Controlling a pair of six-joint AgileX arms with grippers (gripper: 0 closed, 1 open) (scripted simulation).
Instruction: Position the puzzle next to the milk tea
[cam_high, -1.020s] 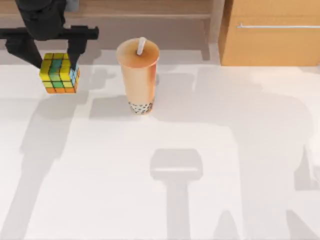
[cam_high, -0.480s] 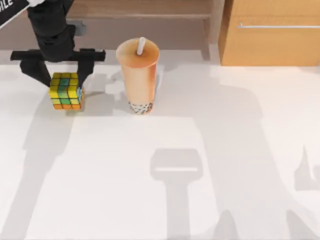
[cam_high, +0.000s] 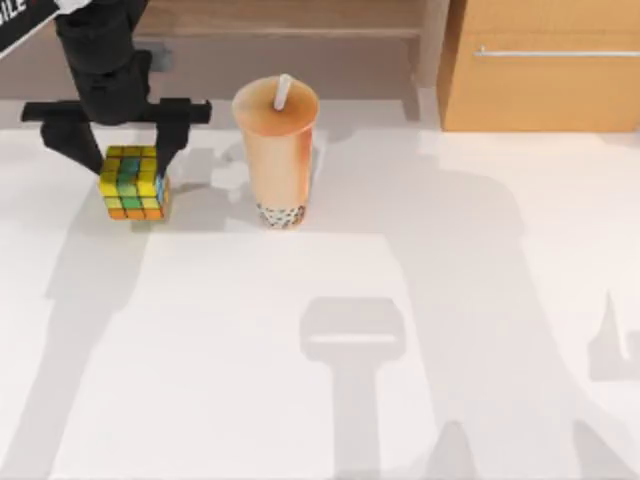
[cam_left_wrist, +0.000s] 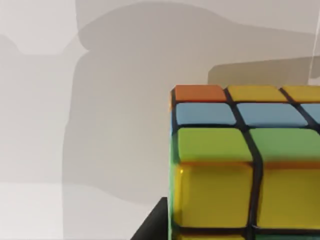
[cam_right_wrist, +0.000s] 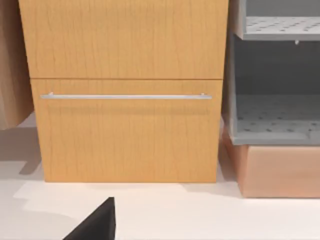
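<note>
- Right now the left gripper (cam_high: 118, 148) is straddling the puzzle (cam_high: 134, 183) near the back left corner of the table (cam_high: 300, 400), its two dark fingers (cam_high: 172, 130) standing at the cube's upper flanks.
- Whether those fingers are pressing the cube or standing just clear of it is hard to make out from above, so I cannot tell if the hand is gripping or letting go.
- Sitting to the left of the milk tea (cam_high: 277, 150), the cube is near the cup but not touching it, with a strip of shadowed tabletop between them.
- Judging from this, the placing is looking nearly done: the puzzle is already beside the drink, and what is left is probably freeing it and lifting the arm clear.
- Whether the cube's underside is resting on the table or hanging just above it is not clear.
- Close up in the left wrist view, the puzzle (cam_left_wrist: 245, 165) is running off the picture's edge, with a dark sliver of finger beside it.
- Meanwhile the right arm is sitting parked, its wrist camera facing a wooden drawer cabinet (cam_right_wrist: 125, 90) and grey perforated shelves (cam_right_wrist: 275, 75); a dark finger tip (cam_right_wrist: 97, 222) is poking into that view, too little to judge its opening.
</note>
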